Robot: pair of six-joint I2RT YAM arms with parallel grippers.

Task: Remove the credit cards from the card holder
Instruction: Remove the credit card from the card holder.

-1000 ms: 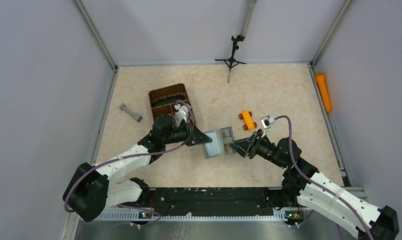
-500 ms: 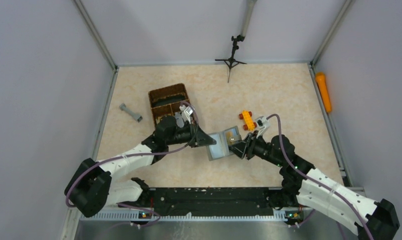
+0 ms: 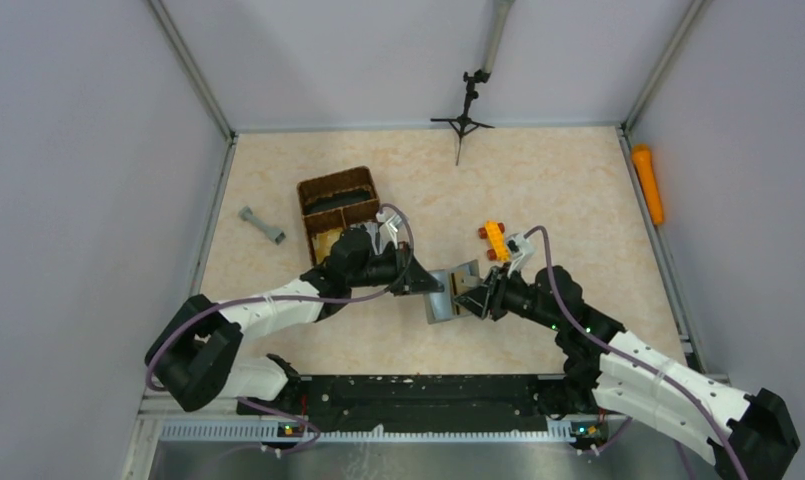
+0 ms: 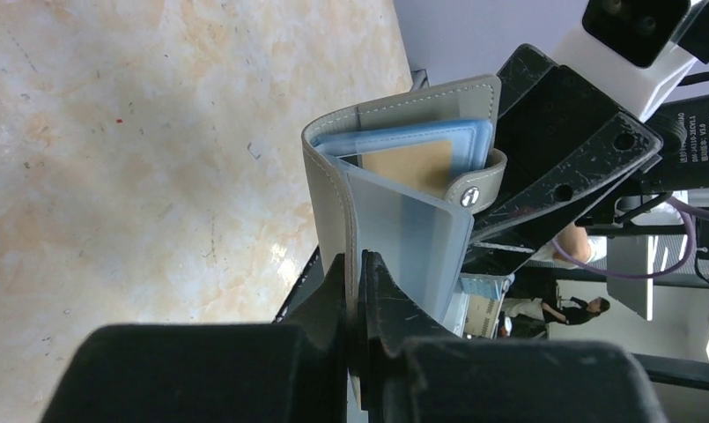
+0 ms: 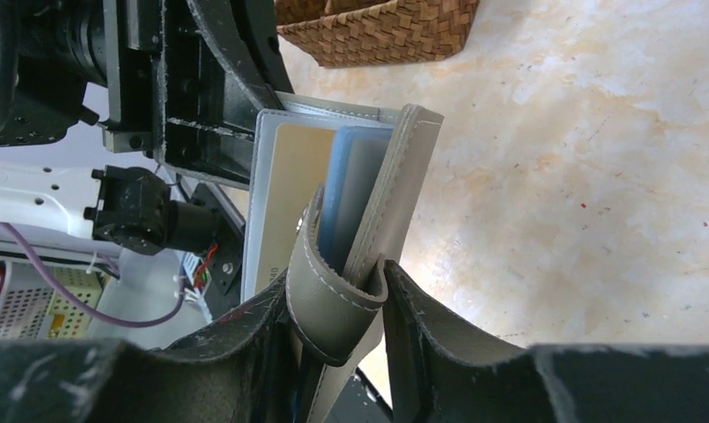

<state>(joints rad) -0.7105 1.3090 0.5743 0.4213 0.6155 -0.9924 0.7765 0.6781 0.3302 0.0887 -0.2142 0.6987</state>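
The grey card holder (image 3: 446, 300) hangs half-folded above the table between both grippers. My left gripper (image 3: 430, 286) is shut on one cover's edge; in the left wrist view its jaws (image 4: 358, 264) pinch that grey cover (image 4: 331, 203). My right gripper (image 3: 475, 294) is shut on the other cover and its snap strap (image 5: 333, 295). A pale tan credit card (image 4: 410, 166) sits in a blue-rimmed pocket. The right wrist view shows the same tan card (image 5: 289, 189) standing in the holder (image 5: 395, 185). Other cards are hidden.
A brown wicker basket (image 3: 338, 203) stands behind the left arm. An orange toy brick with red wheels (image 3: 494, 240) lies just behind the right gripper. A grey dumbbell-shaped piece (image 3: 262, 225) lies far left, a small tripod (image 3: 465, 115) at the back, an orange cylinder (image 3: 648, 183) beyond the right rail.
The holder, spread wide open a second ago, is now folded narrower and stands more on edge. The left gripper has closed in on the right one and shifted slightly right.
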